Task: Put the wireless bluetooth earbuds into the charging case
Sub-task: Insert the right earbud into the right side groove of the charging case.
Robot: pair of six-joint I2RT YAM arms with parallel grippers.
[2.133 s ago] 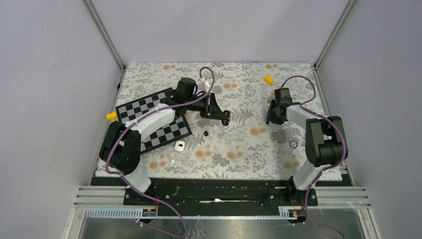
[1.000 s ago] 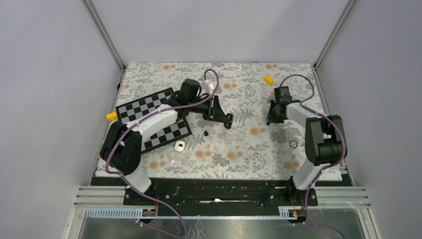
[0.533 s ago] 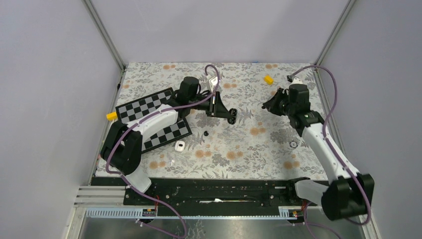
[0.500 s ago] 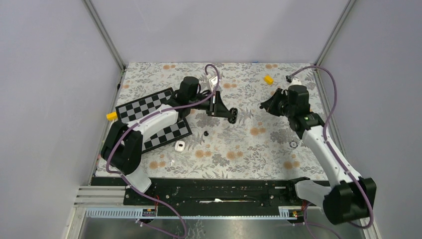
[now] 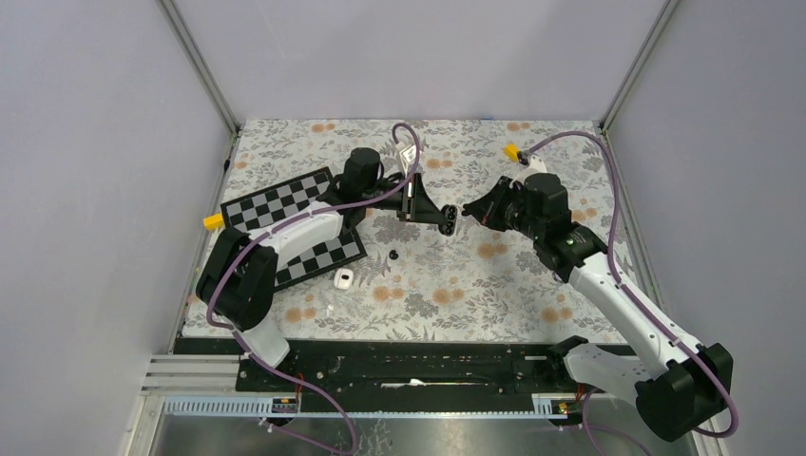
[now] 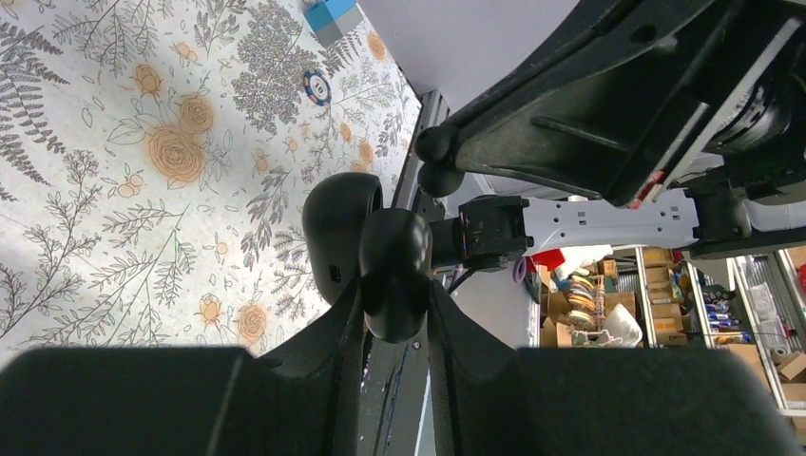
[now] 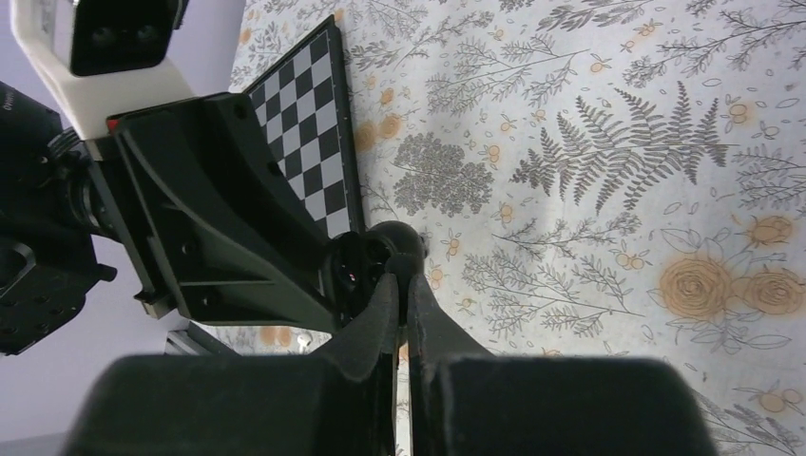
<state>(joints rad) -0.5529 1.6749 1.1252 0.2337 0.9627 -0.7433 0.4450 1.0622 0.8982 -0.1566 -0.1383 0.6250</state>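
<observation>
Left gripper: your left gripper clamps the black rounded clamshell charging case up off the floral mat. The lid is open and the mouth is turned right, so the other arm can reach in.
Right gripper: your right gripper has its jaws pressed together, tips right at the open cavity. I cannot tell whether an earbud is pinched there.
Loose piece: a small black earbud-like piece lies on the mat on the near side of the case, just right of the black-and-white checkerboard card.
Watch: this hand-off is in mid-air, so a slip would likely drop the part.
</observation>
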